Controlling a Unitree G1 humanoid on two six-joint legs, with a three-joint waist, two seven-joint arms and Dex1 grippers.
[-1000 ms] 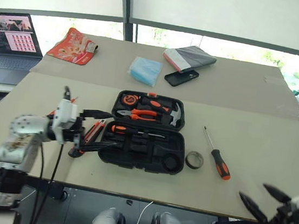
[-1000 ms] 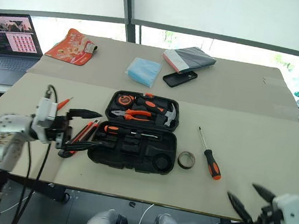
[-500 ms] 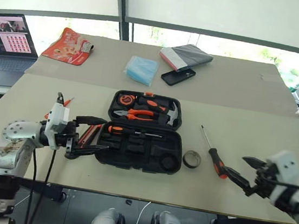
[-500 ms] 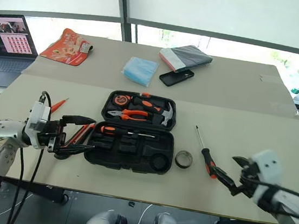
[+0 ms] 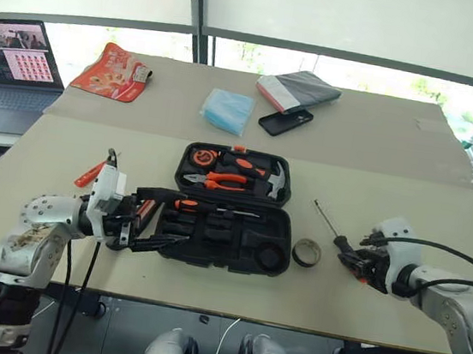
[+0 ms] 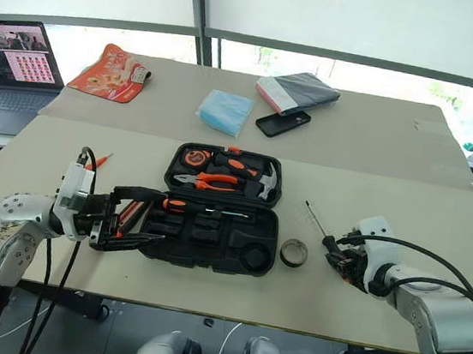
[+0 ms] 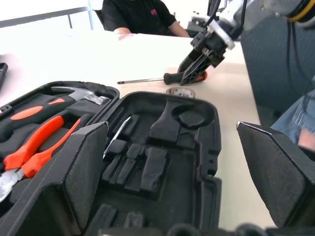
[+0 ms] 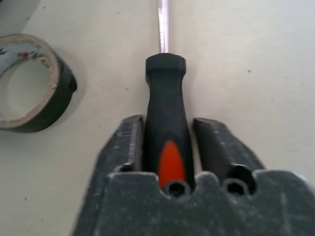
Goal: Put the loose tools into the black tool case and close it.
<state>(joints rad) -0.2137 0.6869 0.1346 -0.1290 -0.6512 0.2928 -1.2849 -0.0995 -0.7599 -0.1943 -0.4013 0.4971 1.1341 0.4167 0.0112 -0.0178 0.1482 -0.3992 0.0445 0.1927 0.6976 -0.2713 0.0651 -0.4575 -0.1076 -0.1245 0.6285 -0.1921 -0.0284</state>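
Note:
The black tool case (image 5: 212, 236) lies open in the middle of the table, with pliers, a hammer and one screwdriver in its slots. My left gripper (image 5: 178, 218) is open and level, its fingers (image 7: 88, 172) reaching over the case's left end. A red-and-black utility knife lies beside that end, partly hidden by the gripper; another (image 5: 90, 173) tool lies farther left. To the right of the case sits the dark tape roll (image 5: 306, 253). Beyond it lies a black-and-orange screwdriver (image 8: 165, 98), flat on the table, with my right gripper (image 5: 355, 262) shut on its handle.
At the back of the table are a laptop (image 5: 13, 63), an orange packet (image 5: 116, 71), a blue pack (image 5: 230, 111), a black phone (image 5: 286, 121) and a grey pouch (image 5: 301, 90). A person in a black top (image 7: 142, 14) sits past the right end.
My right gripper came forward from the table's front edge to the screwdriver and closed around its handle. My left gripper shifted right, over the case's left end.

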